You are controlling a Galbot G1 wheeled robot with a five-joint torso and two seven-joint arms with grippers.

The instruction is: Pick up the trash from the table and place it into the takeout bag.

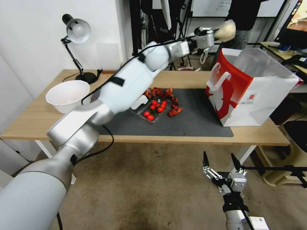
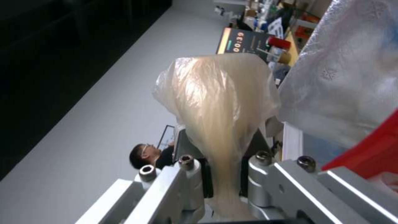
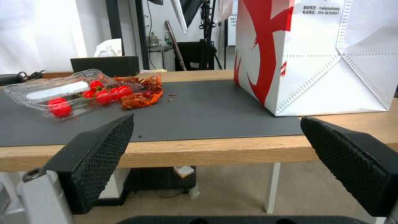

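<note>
Two arms, left gripper (image 1: 215,33) fingers pinching beige trash (image 1: 225,30) above takeout bag (image 1: 252,92), right gripper (image 1: 220,164) low, open.

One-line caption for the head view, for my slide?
Left gripper holds beige crumpled trash above the takeout bag; right gripper waits open in front of the table.

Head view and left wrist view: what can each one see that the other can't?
Head view's extras: the table, mat, white bowl, lamp, tomato tray, and the right end effector, open, low in front of the table. Left wrist view's extras: the fingers up close, pinching the beige wad at its thin neck, and a screen with pale digits behind. Shared: the left end effector shut on the wad, near the bag and its open top.
</note>
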